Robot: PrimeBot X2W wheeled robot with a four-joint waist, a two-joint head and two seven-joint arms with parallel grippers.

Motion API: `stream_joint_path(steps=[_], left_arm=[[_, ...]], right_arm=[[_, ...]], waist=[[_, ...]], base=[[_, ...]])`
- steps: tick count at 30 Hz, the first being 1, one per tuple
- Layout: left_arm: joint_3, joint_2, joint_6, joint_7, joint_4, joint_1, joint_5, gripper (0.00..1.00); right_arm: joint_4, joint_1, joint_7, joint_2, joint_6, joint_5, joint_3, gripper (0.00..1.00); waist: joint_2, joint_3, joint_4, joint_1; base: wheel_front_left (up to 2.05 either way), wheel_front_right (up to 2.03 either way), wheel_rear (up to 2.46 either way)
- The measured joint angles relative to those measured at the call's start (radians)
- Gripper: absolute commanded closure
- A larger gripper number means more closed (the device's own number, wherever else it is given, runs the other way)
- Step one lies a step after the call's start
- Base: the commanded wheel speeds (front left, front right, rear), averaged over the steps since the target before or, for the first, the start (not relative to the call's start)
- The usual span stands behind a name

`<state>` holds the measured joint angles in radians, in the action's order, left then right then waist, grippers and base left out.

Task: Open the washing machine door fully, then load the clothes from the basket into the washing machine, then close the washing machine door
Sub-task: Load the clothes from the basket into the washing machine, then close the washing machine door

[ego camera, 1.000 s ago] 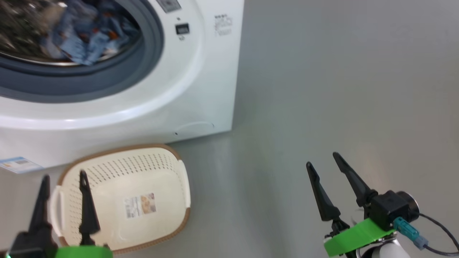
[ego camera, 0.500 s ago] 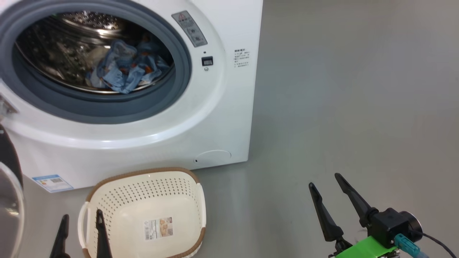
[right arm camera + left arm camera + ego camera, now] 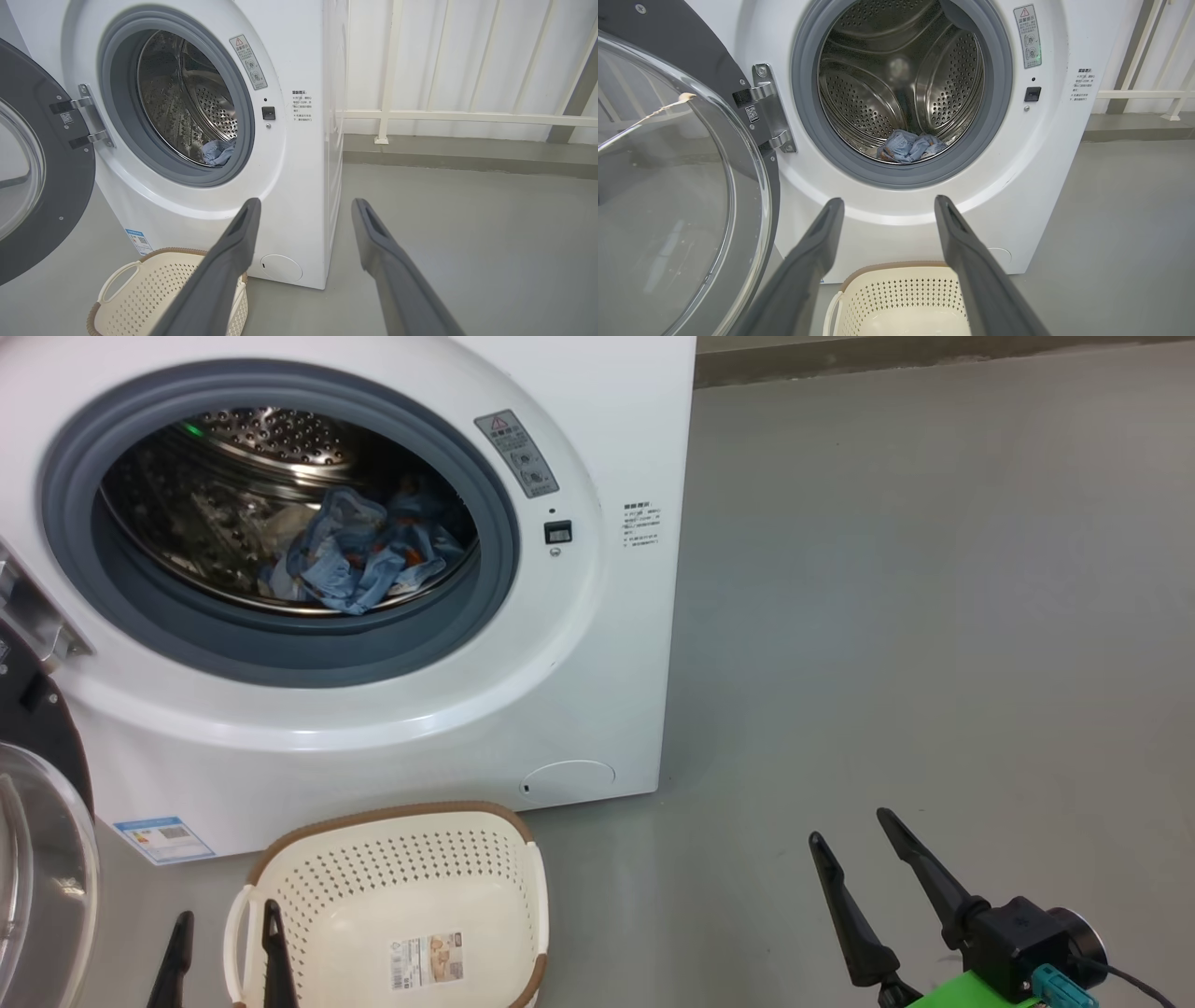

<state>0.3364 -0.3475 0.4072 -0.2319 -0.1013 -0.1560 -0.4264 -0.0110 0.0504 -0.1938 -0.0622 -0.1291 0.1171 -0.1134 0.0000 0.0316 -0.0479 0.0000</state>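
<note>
Cream plastic, the basket (image 3: 373, 817) sits nearest, its paper label (image 3: 427, 959) too small to read. The left gripper (image 3: 227, 915) and right gripper (image 3: 850, 826) hang spread, holding nothing. Behind, the washing machine (image 3: 616, 663) bears a blue label (image 3: 163, 838) and a warning-triangle sticker (image 3: 518, 453), both illegible. The clothes (image 3: 359, 560) lie in the drum, and the washing machine door (image 3: 37, 859) stands open at left. The head camera has tilted up since a second ago.

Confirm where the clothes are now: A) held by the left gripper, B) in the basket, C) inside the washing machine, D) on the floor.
C: the clothes lie bunched inside the washing machine, while the basket has no garments in it.
</note>
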Motion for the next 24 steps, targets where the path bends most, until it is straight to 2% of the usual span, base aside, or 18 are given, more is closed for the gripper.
stream_joint_path(steps=[24], left_arm=[[0.020, -0.004, -0.017, -0.003, 0.012, -0.002, -0.001, 0.00]], right_arm=[[-0.010, 0.012, 0.009, 0.002, 0.000, 0.000, 0.005, 0.00]], waist=[[0.0000, 0.001, 0.004, 0.0000]], base=[[0.00, 0.00, 0.00]])
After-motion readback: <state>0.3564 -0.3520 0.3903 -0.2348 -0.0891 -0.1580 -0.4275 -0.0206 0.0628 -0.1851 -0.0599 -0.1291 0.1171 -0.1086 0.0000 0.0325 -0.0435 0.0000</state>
